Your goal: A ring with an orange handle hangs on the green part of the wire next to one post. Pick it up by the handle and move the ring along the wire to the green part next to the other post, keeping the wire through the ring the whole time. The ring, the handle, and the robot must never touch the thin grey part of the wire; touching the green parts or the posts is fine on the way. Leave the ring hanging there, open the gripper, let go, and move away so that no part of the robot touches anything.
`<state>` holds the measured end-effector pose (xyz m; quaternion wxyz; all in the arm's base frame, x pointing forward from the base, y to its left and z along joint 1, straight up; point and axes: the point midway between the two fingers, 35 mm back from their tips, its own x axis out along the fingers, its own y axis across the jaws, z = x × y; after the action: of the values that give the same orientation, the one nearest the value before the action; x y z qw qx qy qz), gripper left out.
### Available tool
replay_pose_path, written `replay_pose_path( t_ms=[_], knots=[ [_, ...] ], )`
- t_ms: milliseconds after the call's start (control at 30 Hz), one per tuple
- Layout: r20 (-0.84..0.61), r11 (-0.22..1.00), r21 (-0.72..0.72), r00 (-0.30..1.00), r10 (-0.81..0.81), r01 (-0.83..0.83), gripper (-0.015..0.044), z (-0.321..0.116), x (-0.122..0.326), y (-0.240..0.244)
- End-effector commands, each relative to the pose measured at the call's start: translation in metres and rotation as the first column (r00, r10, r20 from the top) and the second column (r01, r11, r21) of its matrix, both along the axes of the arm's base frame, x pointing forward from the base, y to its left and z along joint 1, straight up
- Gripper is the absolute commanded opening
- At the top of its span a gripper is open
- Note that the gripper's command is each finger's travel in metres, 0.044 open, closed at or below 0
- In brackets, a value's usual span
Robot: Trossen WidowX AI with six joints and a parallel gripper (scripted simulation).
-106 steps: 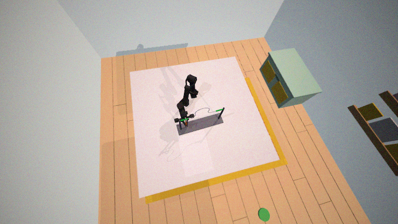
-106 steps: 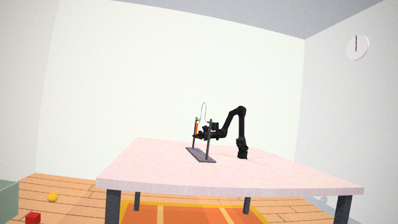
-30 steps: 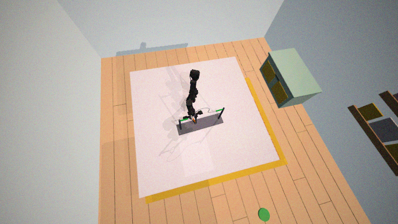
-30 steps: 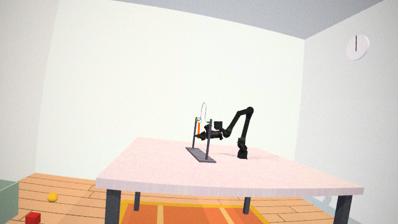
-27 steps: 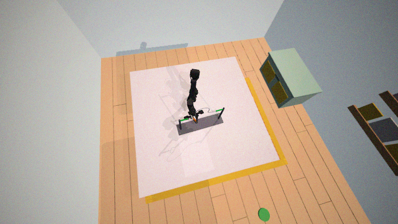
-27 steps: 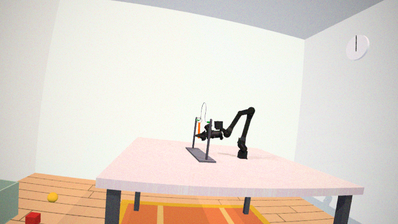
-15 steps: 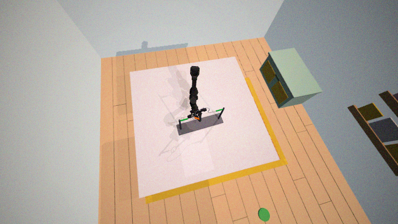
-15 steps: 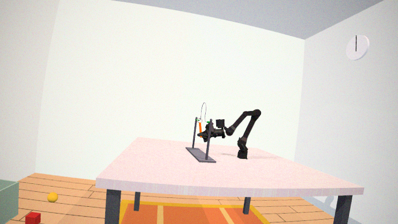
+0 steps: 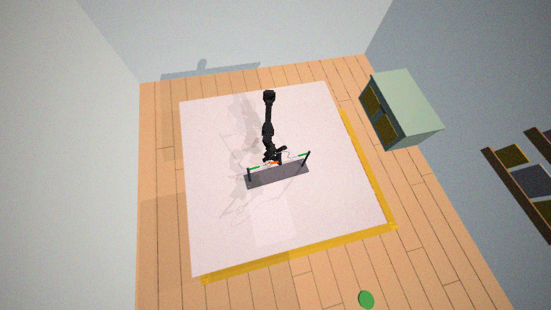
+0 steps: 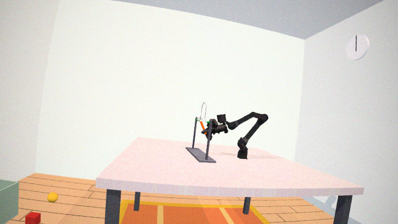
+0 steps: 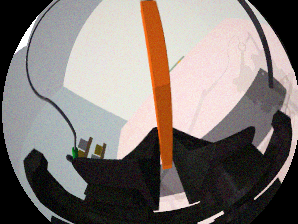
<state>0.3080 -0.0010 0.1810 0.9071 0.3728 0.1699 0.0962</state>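
Our arm is black from foot to tip, with a dull finish and a few slightly greyer patches near the foot. We have slim, straight links between chunky, rounded joints, a blocky foot and a small dark box near the wrist. Our gripper is black too, with angular, tapered fingers.
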Motion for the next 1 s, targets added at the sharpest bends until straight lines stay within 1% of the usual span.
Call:
replay_pose_path(
  t_ms=[0, 533, 767, 967],
  knots=[
    [-0.032, 0.996, 0.075, 0.999, 0.044, -0.041, -0.0150, 0.014, -0.007, 0.007],
    [-0.114, 0.942, 0.299, 0.974, 0.196, -0.155, -0.0150, 0.047, -0.026, 0.018],
    [-0.128, 0.879, 0.424, 0.947, 0.295, -0.217, -0.0150, 0.066, -0.036, 0.020],
    [-0.109, 0.831, 0.510, 0.942, 0.318, -0.221, -0.0150, 0.080, -0.038, 0.023]
  ],
)
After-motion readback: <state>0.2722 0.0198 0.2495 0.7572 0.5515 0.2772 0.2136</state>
